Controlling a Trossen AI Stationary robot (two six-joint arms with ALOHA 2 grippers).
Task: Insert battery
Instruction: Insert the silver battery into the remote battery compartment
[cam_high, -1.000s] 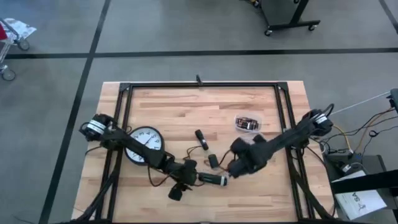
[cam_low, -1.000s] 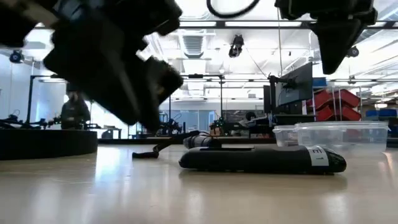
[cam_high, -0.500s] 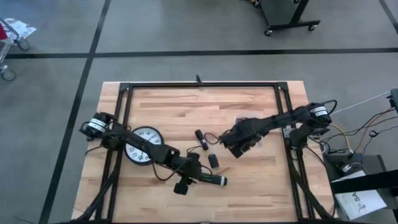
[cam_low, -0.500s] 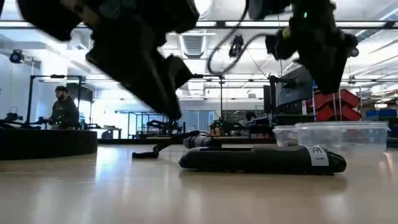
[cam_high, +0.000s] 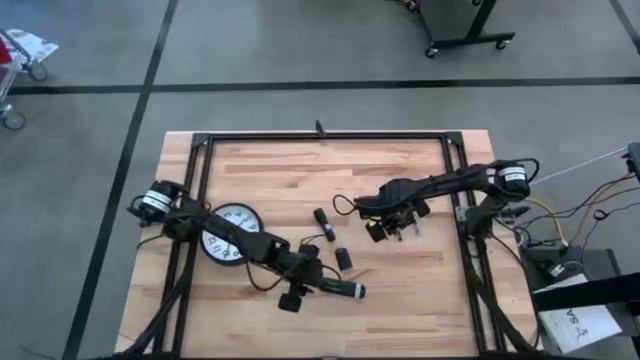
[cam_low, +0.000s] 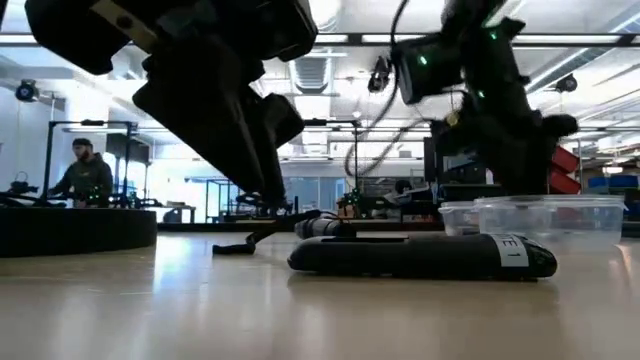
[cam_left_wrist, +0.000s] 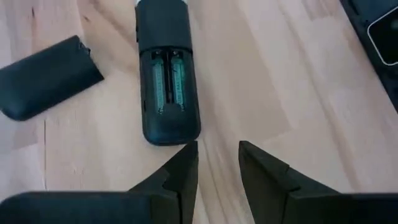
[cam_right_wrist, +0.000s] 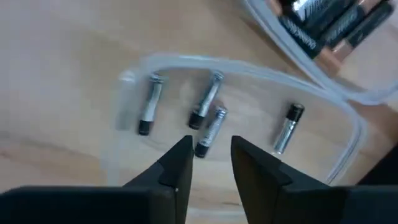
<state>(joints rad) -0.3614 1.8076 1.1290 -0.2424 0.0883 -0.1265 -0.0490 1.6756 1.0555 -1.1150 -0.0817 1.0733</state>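
Note:
The black remote (cam_left_wrist: 166, 74) lies back up on the wooden table, its battery compartment (cam_left_wrist: 166, 84) uncovered and showing two slots side by side. Its loose cover (cam_left_wrist: 45, 78) lies beside it. My left gripper (cam_left_wrist: 217, 163) hovers open just short of the remote's compartment end (cam_high: 325, 288). My right gripper (cam_right_wrist: 210, 155) is open above several loose batteries (cam_right_wrist: 210, 132) that lie in a clear container (cam_right_wrist: 348, 118). Beside that container stands another clear container (cam_right_wrist: 323, 18) holding more batteries. No battery is between either gripper's fingers.
A white wall clock (cam_high: 228, 232) lies under the left arm. A small black object (cam_high: 322, 218) rests near the table's middle. A black frame (cam_high: 320, 137) runs along the table's edges. In the low view the remote (cam_low: 420, 255) stands in front of the clear containers (cam_low: 545, 215).
My right gripper has left the remote's labelled end and travelled toward the table's far right, stopping over the clear container with the loose batteries. The remote has stayed where it was on the table.

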